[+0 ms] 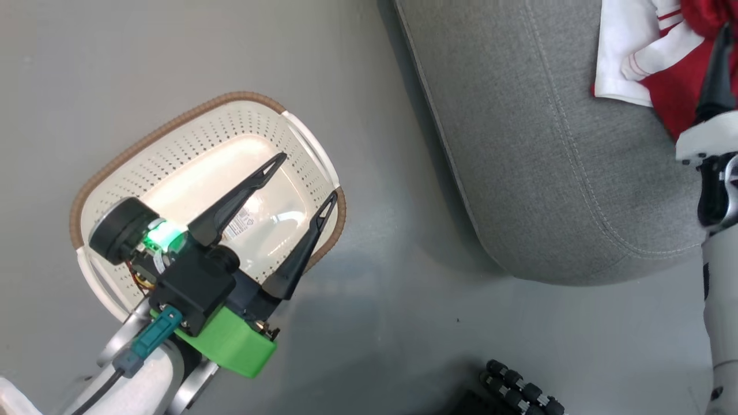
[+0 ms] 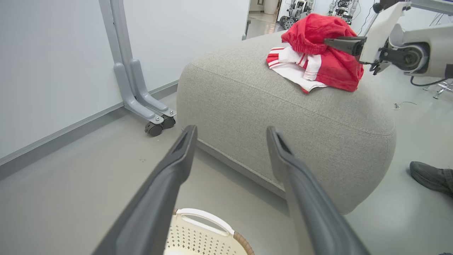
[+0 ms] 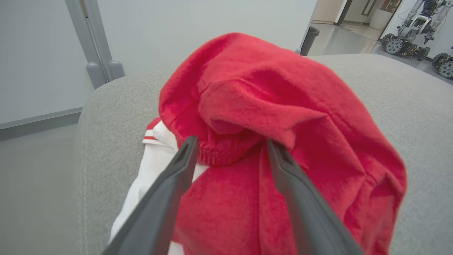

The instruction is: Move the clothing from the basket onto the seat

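The clothing (image 3: pixel 269 117), bright red with white striped parts, lies heaped on the grey seat (image 2: pixel 283 117), near its far end (image 1: pixel 651 57). My right gripper (image 3: pixel 230 141) is at the heap, open, with a red fold bulging just past its spread fingers (image 3: pixel 170 191). From the left wrist view its dark finger (image 2: pixel 341 43) points into the pile. The cream basket (image 1: pixel 202 190) with the brown rim stands on the floor to the left of the seat, with nothing in it. My left gripper (image 1: pixel 308 176) hovers above the basket, open and holding nothing (image 2: pixel 230 128).
Grey floor runs between basket and seat. A partition's legs on castors (image 2: pixel 155 124) stand by the wall behind the seat. A person's shoe (image 2: pixel 430 177) rests on the floor to the right of the seat. Part of my wheeled base (image 1: pixel 519 392) shows below.
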Tool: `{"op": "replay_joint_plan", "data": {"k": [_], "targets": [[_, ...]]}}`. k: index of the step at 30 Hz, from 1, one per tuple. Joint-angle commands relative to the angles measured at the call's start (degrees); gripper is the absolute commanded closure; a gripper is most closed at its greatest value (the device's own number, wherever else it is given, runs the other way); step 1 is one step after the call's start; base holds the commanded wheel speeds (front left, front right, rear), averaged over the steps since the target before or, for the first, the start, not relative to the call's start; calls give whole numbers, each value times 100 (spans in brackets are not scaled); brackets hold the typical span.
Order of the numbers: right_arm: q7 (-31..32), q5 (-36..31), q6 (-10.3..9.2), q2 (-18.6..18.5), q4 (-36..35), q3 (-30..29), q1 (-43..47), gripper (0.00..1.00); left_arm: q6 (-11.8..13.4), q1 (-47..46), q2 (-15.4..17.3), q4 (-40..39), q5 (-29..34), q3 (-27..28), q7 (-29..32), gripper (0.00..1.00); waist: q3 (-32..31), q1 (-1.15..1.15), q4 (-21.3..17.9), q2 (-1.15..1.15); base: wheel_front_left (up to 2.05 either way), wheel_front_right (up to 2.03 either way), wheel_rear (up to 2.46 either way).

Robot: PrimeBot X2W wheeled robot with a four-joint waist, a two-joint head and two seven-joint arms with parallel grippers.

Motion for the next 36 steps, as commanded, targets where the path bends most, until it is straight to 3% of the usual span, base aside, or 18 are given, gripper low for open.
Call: {"op": "replay_joint_plan", "data": {"k": [1,17,26,36], "targets": [[-15,-56,-2,58,-176,-24,266,0,57,123,-65,71,-74,-29,-92,0,-496,0,95,0,0,0,0],[-14,-537,-3,855,-2550,490,2474,0,446,652,-590,1024,-382,-7,-869,0,-1916,0,720,0,0,0,0],[292,-618,-2,1015,-3282,1042,3093,0,752,901,-735,1602,-546,361,-1181,0,-2369,0,1262,0,0,0,0],[541,-590,-2,1055,-3550,1525,3463,0,977,1254,-845,1993,-675,1141,-1301,0,-2780,0,1754,0,0,0,0]]}}
